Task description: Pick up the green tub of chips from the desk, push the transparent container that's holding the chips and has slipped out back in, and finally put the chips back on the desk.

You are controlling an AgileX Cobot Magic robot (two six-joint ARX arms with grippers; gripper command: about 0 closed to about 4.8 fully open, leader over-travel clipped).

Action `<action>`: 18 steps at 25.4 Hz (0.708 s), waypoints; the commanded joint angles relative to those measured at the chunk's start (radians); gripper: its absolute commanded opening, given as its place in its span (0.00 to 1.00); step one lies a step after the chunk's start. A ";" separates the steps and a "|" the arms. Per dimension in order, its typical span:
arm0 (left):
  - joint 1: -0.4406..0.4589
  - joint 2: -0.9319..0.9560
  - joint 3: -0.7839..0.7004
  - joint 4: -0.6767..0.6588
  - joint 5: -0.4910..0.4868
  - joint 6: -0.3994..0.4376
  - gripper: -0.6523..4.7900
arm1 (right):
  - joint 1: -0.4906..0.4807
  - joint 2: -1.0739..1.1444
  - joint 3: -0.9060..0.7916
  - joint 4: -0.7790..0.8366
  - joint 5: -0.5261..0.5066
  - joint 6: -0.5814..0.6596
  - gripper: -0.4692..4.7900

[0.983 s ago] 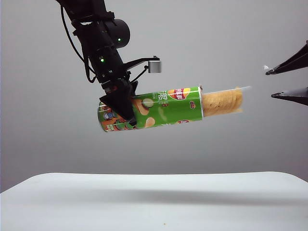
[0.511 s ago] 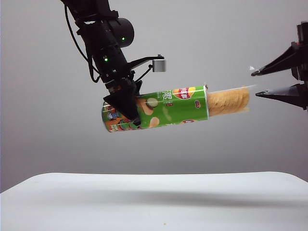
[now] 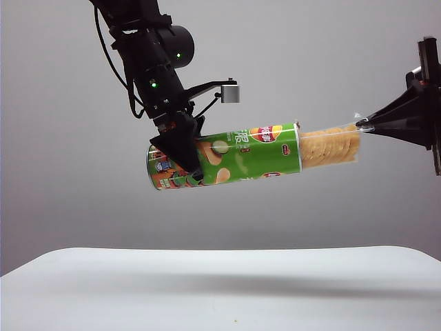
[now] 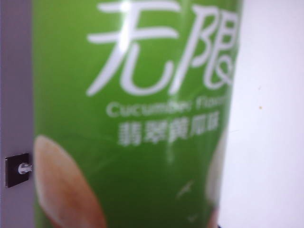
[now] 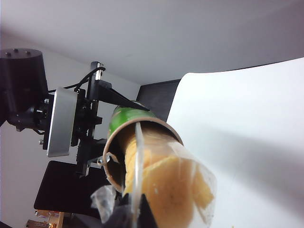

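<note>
The right gripper (image 3: pixel 365 125), which a second ago stood off at the right edge with its two black fingers spread wide, has come in toward the middle and its jaws have snapped together; the tips now sit at the outer end of the transparent container (image 3: pixel 332 145), right at the thin clear flap on its top edge, and from the exterior view I cannot tell for sure whether they pinch that flap or only touch it. The green tub of chips (image 3: pixel 227 156) has drifted a little to the right since then and hangs high in the air, lying nearly level with its open mouth slightly raised and facing right. The left gripper (image 3: pixel 180 148) is clamped around the tub near its closed end, black fingers on either side of the can. The chips (image 3: pixel 329 146) show as a golden ridged stack inside the clear tray, which still sticks well out of the can's mouth. In the right wrist view the tub's brown cardboard rim (image 5: pixel 142 124) rings the tray, with the chips (image 5: pixel 166 185) close before the lens. The desk (image 3: pixel 220 289) lies well below, with open air between it and the tub, and its front edge runs out of sight.
</note>
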 commanded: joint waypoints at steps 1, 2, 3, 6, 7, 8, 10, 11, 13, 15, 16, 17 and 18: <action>-0.003 -0.008 0.005 0.006 0.039 -0.013 0.57 | 0.005 -0.002 0.002 0.016 -0.006 -0.011 0.09; -0.003 -0.008 0.005 0.008 0.039 -0.022 0.57 | 0.005 -0.002 0.002 0.016 -0.006 -0.011 0.09; -0.004 -0.008 0.005 0.009 0.043 -0.023 0.57 | 0.005 -0.001 0.002 0.016 -0.005 -0.011 0.09; -0.005 -0.008 0.005 0.010 0.097 -0.030 0.58 | 0.012 0.002 0.002 0.016 -0.003 -0.011 0.09; -0.005 -0.008 0.005 0.013 0.116 -0.035 0.58 | 0.019 0.002 0.002 0.015 0.004 -0.011 0.09; -0.010 -0.008 0.005 0.016 0.131 -0.044 0.58 | 0.028 0.002 0.002 0.015 0.010 -0.011 0.09; -0.013 -0.008 0.005 0.024 0.135 -0.060 0.59 | 0.044 0.002 0.002 0.016 0.022 -0.011 0.09; -0.020 -0.008 0.005 0.029 0.131 -0.063 0.61 | 0.060 0.002 0.002 0.016 0.031 -0.011 0.09; -0.027 -0.008 0.005 0.032 0.135 -0.063 0.65 | 0.082 0.002 0.002 0.016 0.045 -0.011 0.09; -0.049 -0.008 0.005 0.041 0.143 -0.063 0.66 | 0.125 0.011 0.003 0.031 0.061 -0.009 0.09; -0.056 -0.008 0.005 0.045 0.146 -0.064 0.66 | 0.137 0.017 0.003 0.034 0.064 -0.007 0.09; -0.071 -0.008 0.005 0.050 0.148 -0.065 0.66 | 0.153 0.028 0.003 0.034 0.064 -0.006 0.09; -0.076 -0.008 0.005 0.054 0.148 -0.066 0.66 | 0.160 0.035 0.003 0.034 0.064 -0.006 0.09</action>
